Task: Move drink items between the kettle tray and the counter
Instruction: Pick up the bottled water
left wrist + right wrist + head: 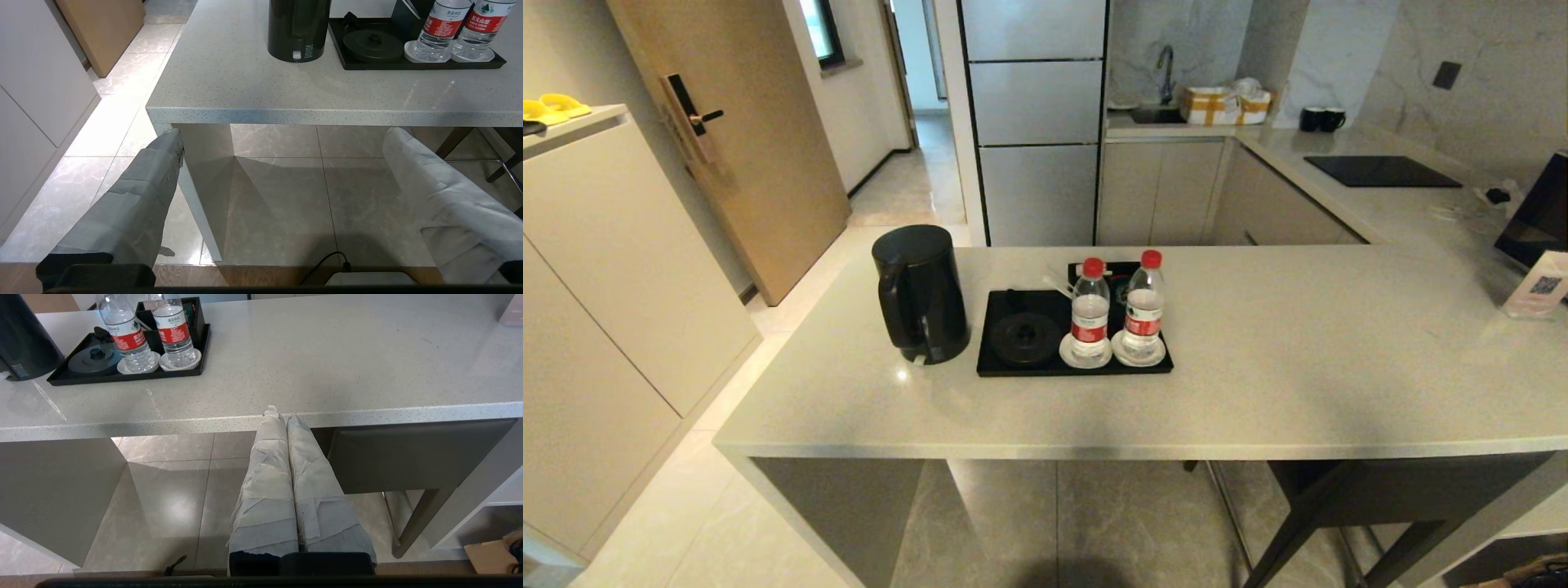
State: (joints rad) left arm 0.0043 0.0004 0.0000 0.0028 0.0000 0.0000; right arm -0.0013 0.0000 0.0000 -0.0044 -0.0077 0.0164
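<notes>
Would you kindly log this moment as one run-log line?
bottles: both upright on saucers on tray | kettle: on counter | left gripper: open, empty | right gripper: shut, empty

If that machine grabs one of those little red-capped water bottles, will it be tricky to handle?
Probably somewhat. The small clear plastic bottle with the red cap is tall and narrow and stands on a white round saucer, so a sideways nudge could tip it. It looks full, so fairly heavy for its size. Its thin clear wall may dent under a hard squeeze.

2 bottles [1089,309] stand on tray [1013,367], kettle [920,292] left
</notes>
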